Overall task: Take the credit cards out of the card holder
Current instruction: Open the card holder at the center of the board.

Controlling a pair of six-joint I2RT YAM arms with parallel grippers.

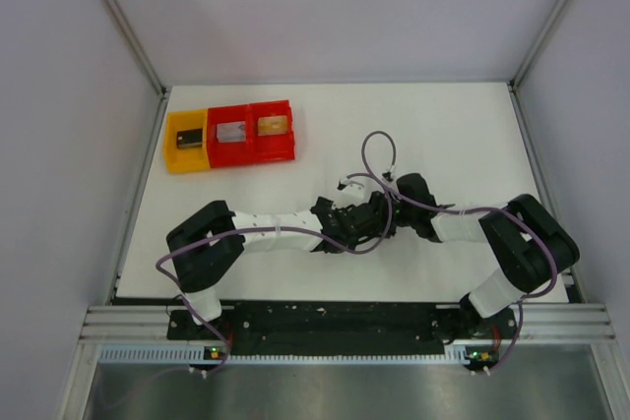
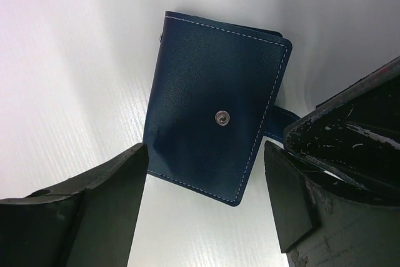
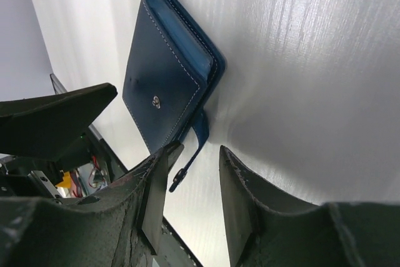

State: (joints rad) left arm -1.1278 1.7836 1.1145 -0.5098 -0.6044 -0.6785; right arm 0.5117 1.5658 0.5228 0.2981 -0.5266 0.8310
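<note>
Navy-blue stitched leather card holder (image 2: pixel 206 98): folded shut and lying flat on the white counter (image 2: pixel 75 60), near its middle. In the top view the two meeting wrists hide it.
Snap stud (image 2: pixel 222 117): small, silver metal, uncovered on the holder's upper face.
Clasp strap (image 3: pixel 192 153): narrow and blue, unfastened. It runs off one long edge of the holder onto the counter, on the right arm's side.
Lining: a sliver of lighter blue shows between the two leaves in the right wrist view.
Contents: hidden by the closed covers.
Left tool (image 2: pixel 205 173): open, its black fingers set wide on either side of the holder's near end. One finger sits right at the holder's edge and the other stands clear of it.
Right tool (image 3: pixel 199 154): jaws partly apart. The strap's end lies in the gap, close against one finger and clear of the other, so it is not pinched.
Spacing: the two tools are just beside each other over the holder.
Yellow plastic bin (image 1: pixel 187 167): at the counter's far left, well apart from the holder.
Red plastic bins (image 1: pixel 256 157): touching the yellow one on its right. Each compartment holds a small item too small to identify.
</note>
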